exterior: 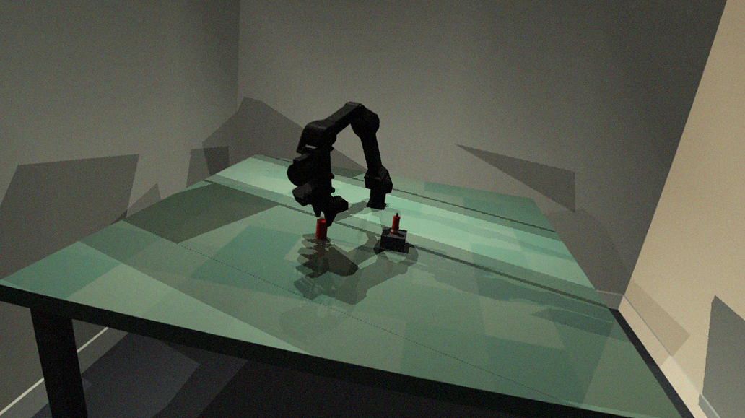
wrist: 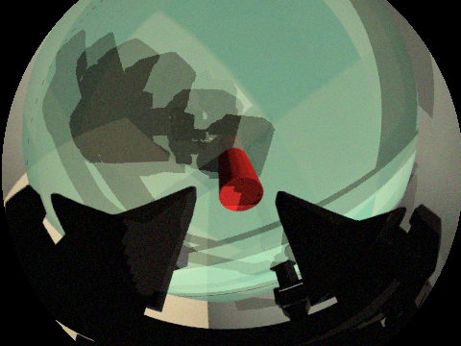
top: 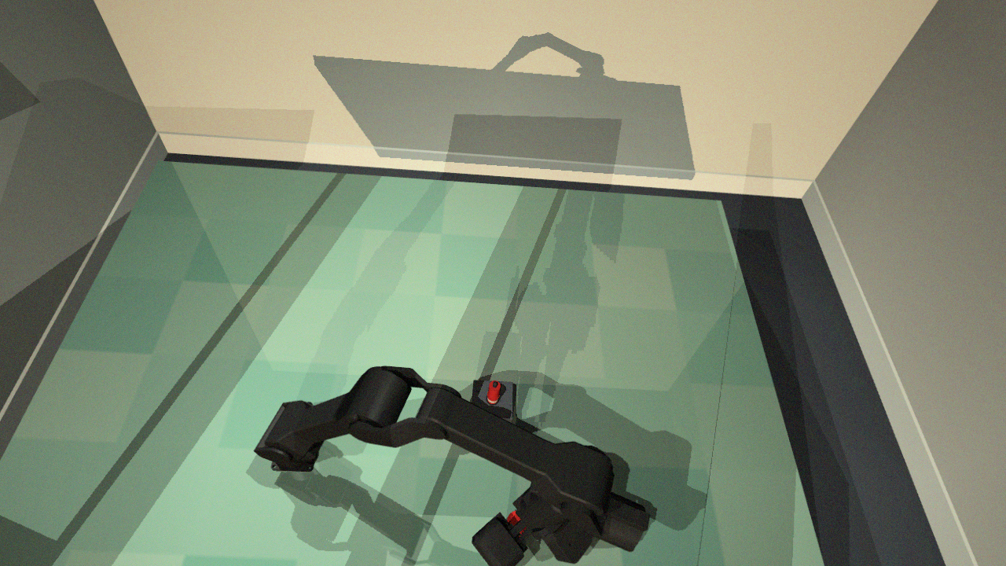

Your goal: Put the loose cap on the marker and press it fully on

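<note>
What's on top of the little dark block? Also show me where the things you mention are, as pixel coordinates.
A red marker [top: 493, 392] [exterior: 395, 224] stands upright on the block [top: 503, 409] [exterior: 393, 239], with its dark tip pointing up and no cap on it. You can't see the marker's bottom end, because the block hides it.

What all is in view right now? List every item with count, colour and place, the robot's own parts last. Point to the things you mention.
cap [top: 514, 518] [exterior: 321, 229] [wrist: 234, 168]: one, red, upright on the table, just beyond the fingertips in the wrist view
marker [top: 494, 392] [exterior: 395, 224]: one, red with a dark tip, upright in the holder block, uncapped
holder block [top: 504, 408] [exterior: 393, 239]: one, dark grey, on the table under the marker
table [top: 394, 316] [exterior: 472, 352] [wrist: 307, 58]: one, green top with dark legs, beneath everything listed above
walls: several, grey and beige, around the table
arm [top: 492, 436] [exterior: 369, 141]: one, black, bent over the table
pincer [exterior: 327, 219] [wrist: 235, 193]: one, black, open, low by the cap
</note>
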Motion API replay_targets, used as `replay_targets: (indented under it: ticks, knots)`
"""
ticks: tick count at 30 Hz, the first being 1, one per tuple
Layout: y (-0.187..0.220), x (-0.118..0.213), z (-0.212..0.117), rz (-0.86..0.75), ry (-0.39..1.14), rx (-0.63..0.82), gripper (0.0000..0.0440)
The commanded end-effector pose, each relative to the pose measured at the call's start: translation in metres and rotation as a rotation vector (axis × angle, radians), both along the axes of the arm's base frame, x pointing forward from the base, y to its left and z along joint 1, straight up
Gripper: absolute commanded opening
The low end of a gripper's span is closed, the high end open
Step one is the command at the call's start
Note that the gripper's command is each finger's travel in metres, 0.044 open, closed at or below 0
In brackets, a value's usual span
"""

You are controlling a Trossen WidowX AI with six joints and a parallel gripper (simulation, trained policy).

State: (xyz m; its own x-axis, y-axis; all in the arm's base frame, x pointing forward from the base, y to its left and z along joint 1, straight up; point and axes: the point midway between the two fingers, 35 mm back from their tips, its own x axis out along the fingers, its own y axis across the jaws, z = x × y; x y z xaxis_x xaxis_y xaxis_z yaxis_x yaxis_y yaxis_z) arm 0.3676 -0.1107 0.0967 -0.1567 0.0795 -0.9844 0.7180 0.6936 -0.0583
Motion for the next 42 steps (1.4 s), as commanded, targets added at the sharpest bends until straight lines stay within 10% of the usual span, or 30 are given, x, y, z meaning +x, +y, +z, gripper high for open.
replay_targets:
  ticks: [1,10,17,42]
  knots:
    - [0.0,-0.002,-0.013,0.023,0.011,0.017,0.0276]
    - [0.0,-0.007,-0.032,0.082,0.028,0.017,0.0234]
    - [-0.001,-0.005,-0.021,0.121,-0.001,-0.011,0.0061]
    - [0.064,0.01,0.042,0.279,-0.12,-0.048,0.0038]
